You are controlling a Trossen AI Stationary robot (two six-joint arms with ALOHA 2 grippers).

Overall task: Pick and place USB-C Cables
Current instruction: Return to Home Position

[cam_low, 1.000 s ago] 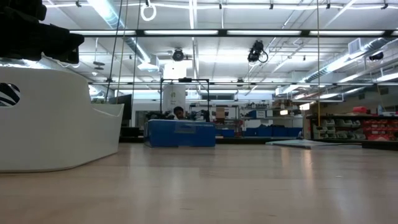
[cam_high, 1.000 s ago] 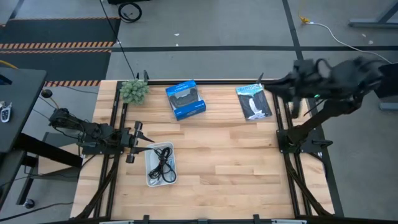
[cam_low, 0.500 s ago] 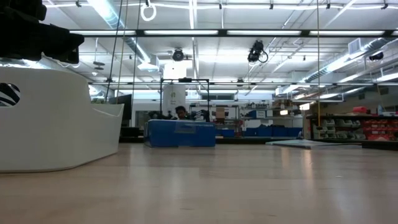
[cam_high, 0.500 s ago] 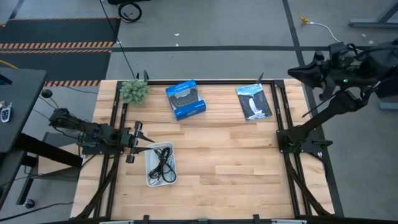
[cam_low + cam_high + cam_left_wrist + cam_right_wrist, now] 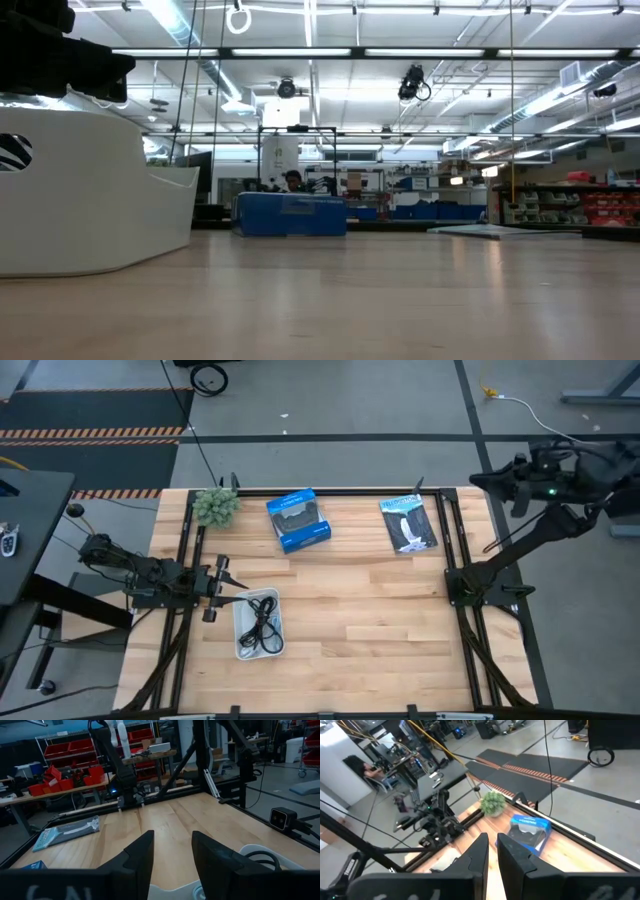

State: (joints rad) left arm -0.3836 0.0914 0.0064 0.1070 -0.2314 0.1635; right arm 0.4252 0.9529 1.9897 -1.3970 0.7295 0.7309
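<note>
High view: USB-C cables (image 5: 262, 625) lie inside the white bin (image 5: 244, 649). The left gripper (image 5: 228, 590), fingers parted and empty, sits just beside the bin and risks nudging it. The right gripper (image 5: 485, 480), nearly closed on nothing, is well away.

One white bin (image 5: 241, 622) of tangled cables (image 5: 264, 626), one blue box (image 5: 298, 520), one packet (image 5: 409, 523), one plant (image 5: 215, 506).

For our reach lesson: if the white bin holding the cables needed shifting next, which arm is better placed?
Left. The left gripper is right beside the white bin near the left edge of the table, while the right gripper hangs beyond the far right corner, well away from it.
</note>
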